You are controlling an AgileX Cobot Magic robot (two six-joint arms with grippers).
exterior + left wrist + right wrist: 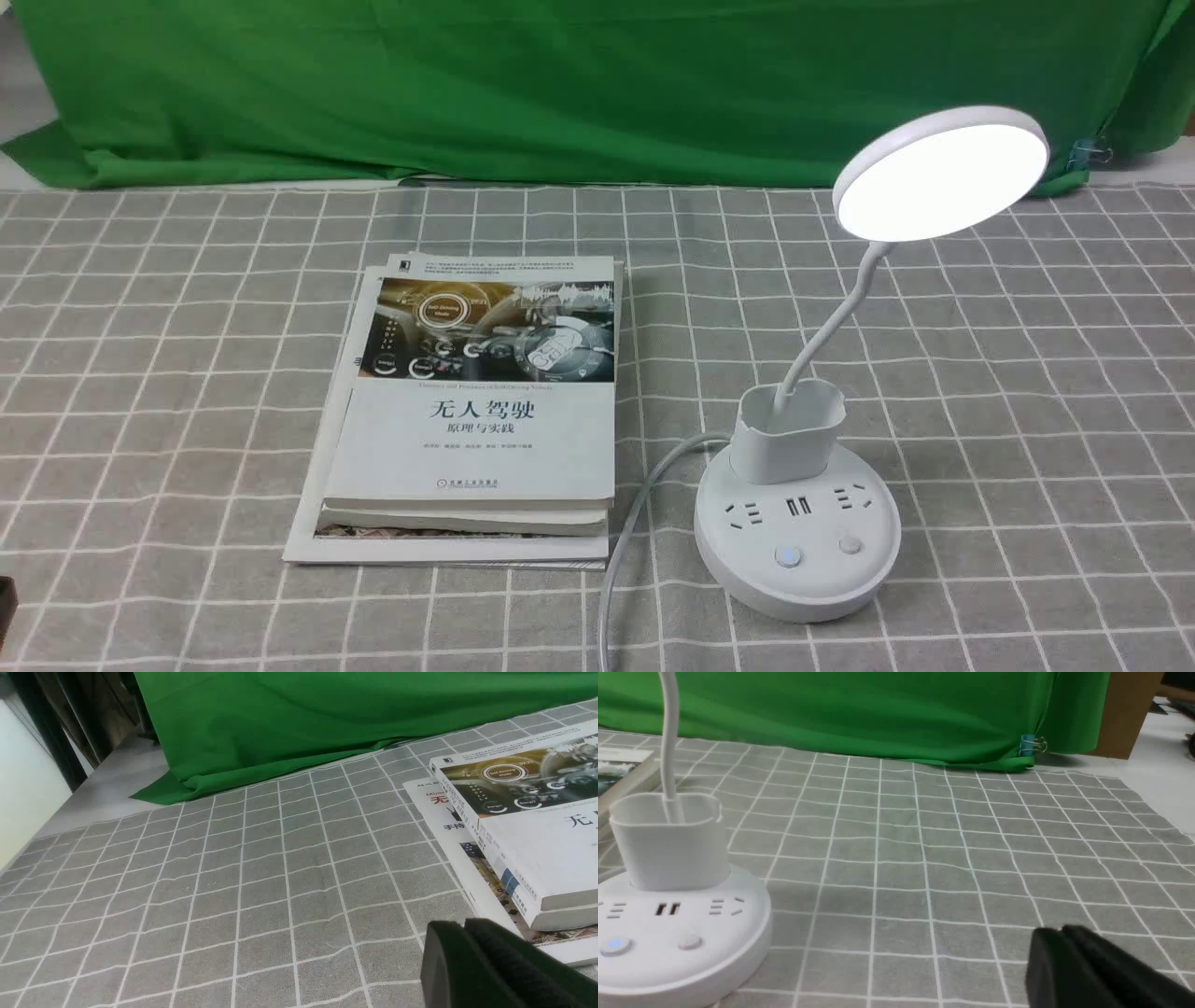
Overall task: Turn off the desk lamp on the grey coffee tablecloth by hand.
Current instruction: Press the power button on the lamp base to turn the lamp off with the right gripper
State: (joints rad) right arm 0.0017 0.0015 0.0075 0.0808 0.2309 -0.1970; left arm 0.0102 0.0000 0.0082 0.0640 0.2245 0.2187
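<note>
Desk lamp (789,439)'s near the cloth's right side; my closer right gripper (1064,931), fingers together, empty, must go left.

White marks the desk lamp (798,523) at right of the frame, with a pale blue button (789,556) beside a greyish-white one. The tablecloth (1027,401) is grey (thin white lines square it off). Plain green fills the backdrop cloth (597,93) along the top. The top book's cover (485,439), left of centre, is white below a dark, brown-tinged picture.
</note>
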